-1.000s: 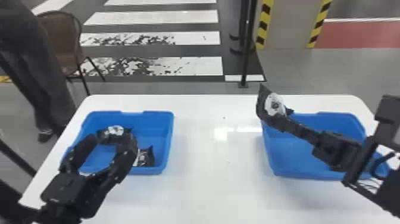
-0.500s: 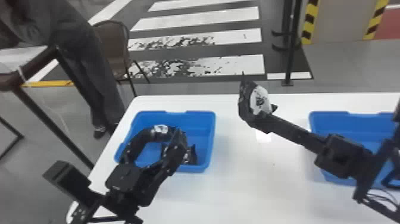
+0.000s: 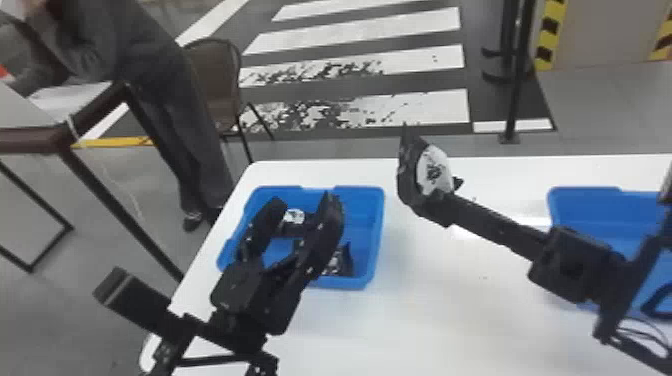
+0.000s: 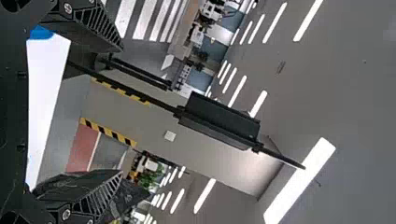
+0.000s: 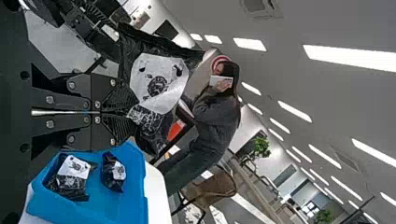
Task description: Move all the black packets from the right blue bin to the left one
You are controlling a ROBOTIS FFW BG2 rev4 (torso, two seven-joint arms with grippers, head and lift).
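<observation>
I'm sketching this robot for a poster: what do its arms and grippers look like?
The left arm and right arm are black with blocky joints; thin dark cables loop by the right. The left gripper and right gripper have black, ribbed fingers with silvery screws.

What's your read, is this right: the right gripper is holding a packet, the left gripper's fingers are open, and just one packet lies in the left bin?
Not quite: the right wrist view shows two packets in the left bin. The right gripper is holding a packet, and the left gripper's fingers are open.
</observation>
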